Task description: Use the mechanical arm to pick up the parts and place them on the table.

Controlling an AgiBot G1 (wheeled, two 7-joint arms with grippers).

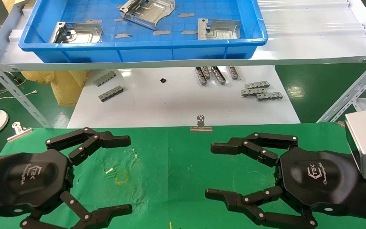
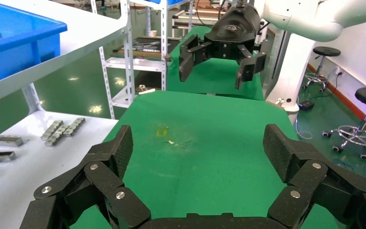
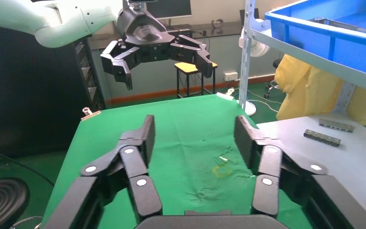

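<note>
Three shiny silver parts lie in the blue tray [image 1: 145,52] on the upper shelf: one at the left [image 1: 75,32], one at the back middle [image 1: 148,11], one at the right [image 1: 218,29]. My left gripper [image 1: 129,173] is open and empty over the green table [image 1: 170,165] at the near left. My right gripper [image 1: 209,170] is open and empty at the near right, facing it. In the left wrist view my own gripper [image 2: 198,148] spans bare cloth, with the right gripper [image 2: 217,67] beyond. In the right wrist view my own gripper [image 3: 195,138] is open, with the left gripper [image 3: 164,59] beyond.
Small grey ribbed strips [image 1: 260,90] lie on the white tabletop [image 1: 176,101] beyond the cloth. Binder clips [image 1: 201,125] hold the cloth's far edge. A metal shelf frame [image 1: 351,92] slants at both sides. A scuffed yellowish patch [image 1: 121,176] marks the cloth.
</note>
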